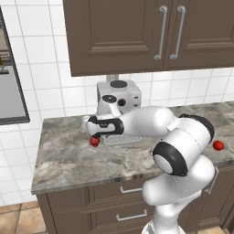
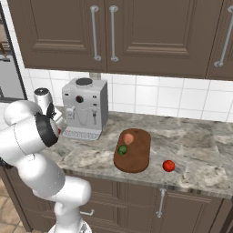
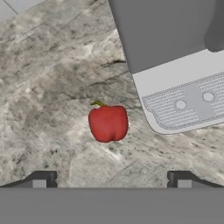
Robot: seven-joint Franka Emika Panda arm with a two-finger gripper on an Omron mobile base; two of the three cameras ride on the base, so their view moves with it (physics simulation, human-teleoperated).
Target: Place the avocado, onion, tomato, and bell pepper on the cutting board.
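The red bell pepper (image 3: 108, 123) lies on the marble counter, left of the coffee machine's drip tray (image 3: 188, 105). My gripper (image 3: 111, 179) hangs above it, open, with nothing between its fingertips (image 3: 41, 179). From the left base, the gripper (image 1: 93, 131) sits just over the bell pepper (image 1: 94, 141). The dark reddish-brown cutting board (image 2: 136, 157) lies to the right of the machine, with the orange-tan onion (image 2: 129, 138) and the green avocado (image 2: 122, 149) on it. The red tomato (image 2: 169, 165) rests on the counter just right of the board; the left base view has the tomato (image 1: 218, 146) near its right edge.
A grey coffee machine (image 2: 85, 109) stands against the tiled wall, close beside the pepper. Brown wall cabinets (image 1: 151, 32) hang above the counter. The counter's front edge (image 1: 91, 180) runs above drawers. My arm's elbow (image 1: 183, 146) blocks the middle of the counter in the left base view.
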